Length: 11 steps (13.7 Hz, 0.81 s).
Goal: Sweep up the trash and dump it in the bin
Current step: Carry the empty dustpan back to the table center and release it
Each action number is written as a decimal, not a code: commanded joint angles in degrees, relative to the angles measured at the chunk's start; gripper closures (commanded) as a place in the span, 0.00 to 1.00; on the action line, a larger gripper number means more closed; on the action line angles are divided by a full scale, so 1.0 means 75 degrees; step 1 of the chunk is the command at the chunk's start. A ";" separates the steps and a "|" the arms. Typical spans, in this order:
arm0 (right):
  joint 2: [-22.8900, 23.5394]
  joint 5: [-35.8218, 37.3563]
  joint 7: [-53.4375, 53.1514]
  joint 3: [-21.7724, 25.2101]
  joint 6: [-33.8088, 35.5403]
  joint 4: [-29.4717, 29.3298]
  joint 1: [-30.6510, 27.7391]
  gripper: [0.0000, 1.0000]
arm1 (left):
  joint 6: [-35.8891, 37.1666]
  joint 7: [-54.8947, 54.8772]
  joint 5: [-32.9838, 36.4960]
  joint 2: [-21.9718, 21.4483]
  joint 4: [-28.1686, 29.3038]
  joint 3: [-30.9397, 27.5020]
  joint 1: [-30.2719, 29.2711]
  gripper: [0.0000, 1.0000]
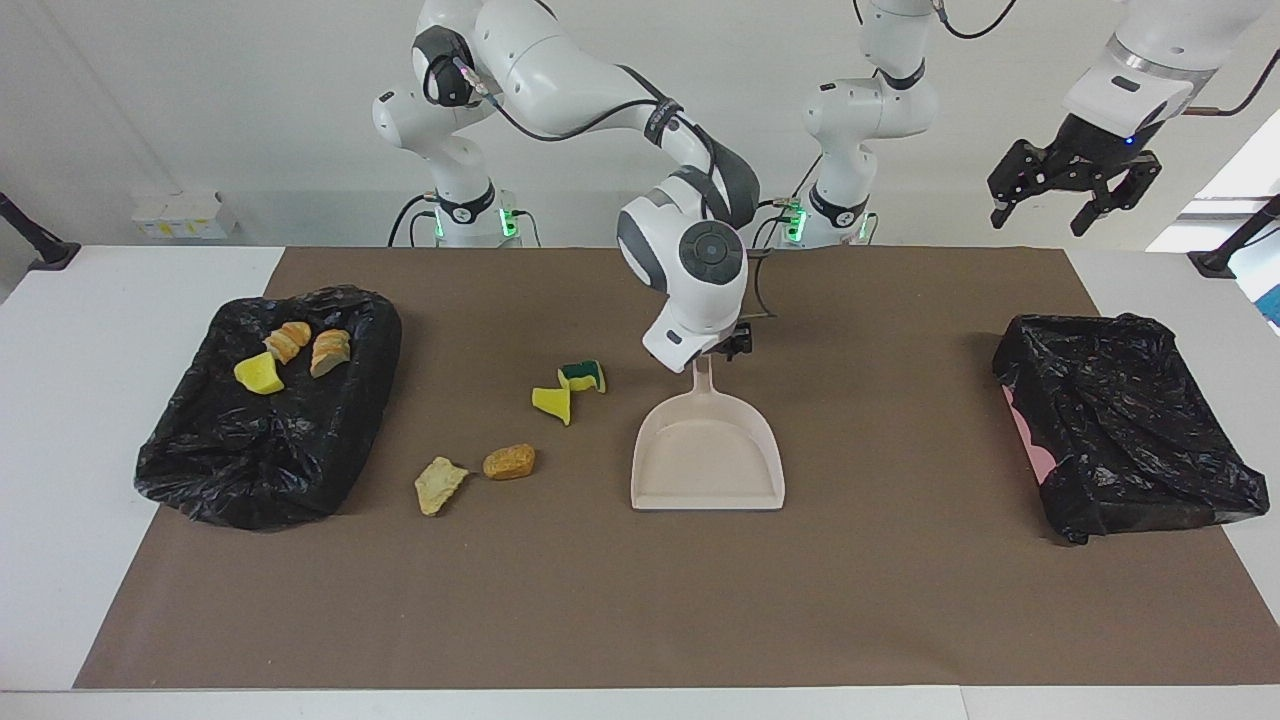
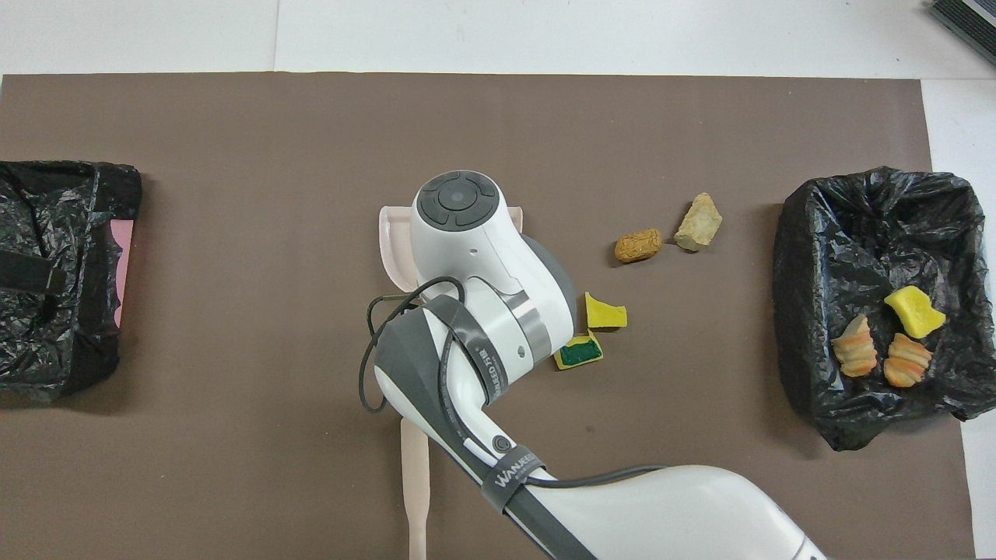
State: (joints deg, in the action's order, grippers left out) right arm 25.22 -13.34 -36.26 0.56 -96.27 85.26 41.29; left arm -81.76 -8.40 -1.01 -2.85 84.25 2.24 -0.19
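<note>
A beige dustpan [image 1: 708, 452] lies flat on the table beside four loose scraps, ready for sweeping; the right claw [image 1: 734, 345] hovers open above its handle, and the left claw [image 1: 1075, 185] waits open, raised.

Right arm over the dustpan, scraps beside it

The right arm [image 2: 498, 311] reaches in above the beige dustpan [image 2: 389, 233], hiding its own pincer. Beside the arm lie a yellow sponge piece [image 2: 604, 313], a green-topped one [image 2: 580, 352], an orange-brown lump [image 2: 638, 244] and a tan chunk [image 2: 699, 222]. Three more scraps sit in the black-lined bin [image 2: 809, 257].
</note>
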 commanded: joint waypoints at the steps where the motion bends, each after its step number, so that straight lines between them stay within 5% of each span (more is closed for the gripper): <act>1: -0.1087 -0.0108 -0.0368 -0.0016 -0.1081 0.1811 0.0434 0.00 | 0.0002 -0.0016 0.0158 -0.0018 -0.0065 -0.0076 0.0143 0.00; 5: -0.2189 -0.0213 -0.1317 -0.0028 -0.3344 0.4085 0.1419 0.00 | 0.0002 -0.0016 0.0158 -0.0018 -0.0077 -0.0076 0.0143 0.00; 11: -0.2309 -0.0213 -0.2138 -0.0039 -0.4306 0.5026 0.2591 0.00 | 0.0002 -0.0016 0.0158 -0.0018 -0.0077 -0.0076 0.0084 0.00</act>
State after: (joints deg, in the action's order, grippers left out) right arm 8.81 -13.41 -51.31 0.33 -124.25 118.97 59.09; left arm -81.76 -8.40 -1.01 -2.85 84.25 2.20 -0.19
